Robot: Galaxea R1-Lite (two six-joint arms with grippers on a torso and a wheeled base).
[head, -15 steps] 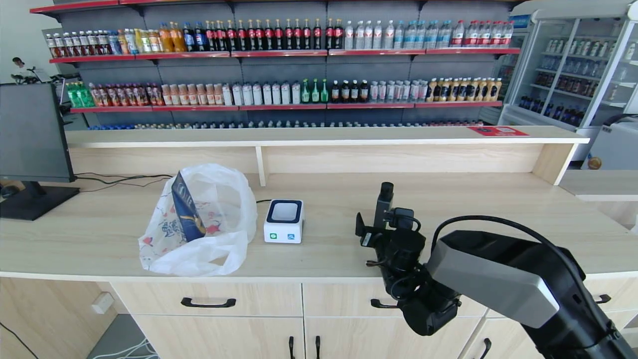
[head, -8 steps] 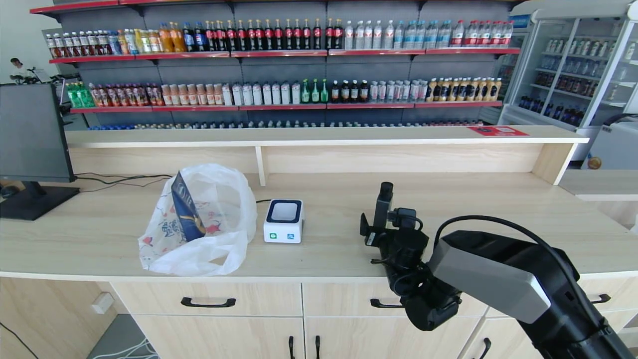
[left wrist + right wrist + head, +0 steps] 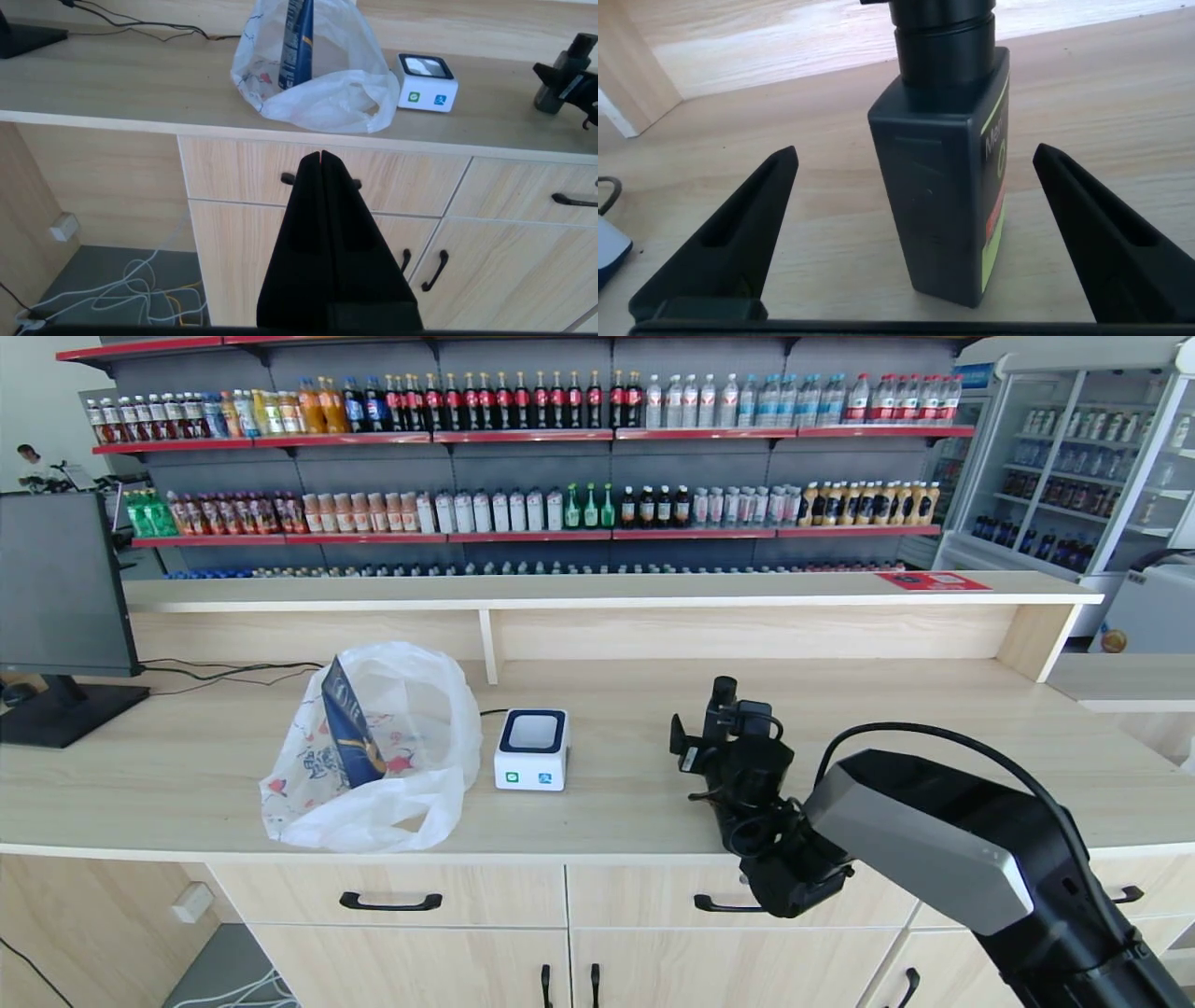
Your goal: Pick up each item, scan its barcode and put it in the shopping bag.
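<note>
Right end effector [image 3: 915, 161] stands wide open, one finger on either side of a dark bottle [image 3: 945, 201] without touching it. The bottle is upright on the counter [image 3: 187, 775], right of centre in the head view, and has a black cap and a red and green label down one side. Left end effector [image 3: 320, 161] has its fingers pressed together and holds nothing; it hangs in front of the drawers [image 3: 390, 896] under the counter's front edge.

At lower left of centre in the head view, the white plastic shopping bag [image 3: 420, 737] slumps open on the counter, with a blue packet [image 3: 347, 723] standing on end inside it. Just beside the bag, towards the bottle, sits the small white scanner [image 3: 532, 751], its dark-framed window facing up.

The counter is pale wood, with a raised ledge [image 3: 607, 590] along its far side and a red card [image 3: 932, 581] lying on that ledge at the right. A dark monitor [image 3: 56, 583] stands at the left edge, and black cables [image 3: 233, 669] trail from it. Behind, red-edged shelves [image 3: 523, 434] carry rows of drinks, and a glass-door fridge [image 3: 1055, 467] fills the upper right.
</note>
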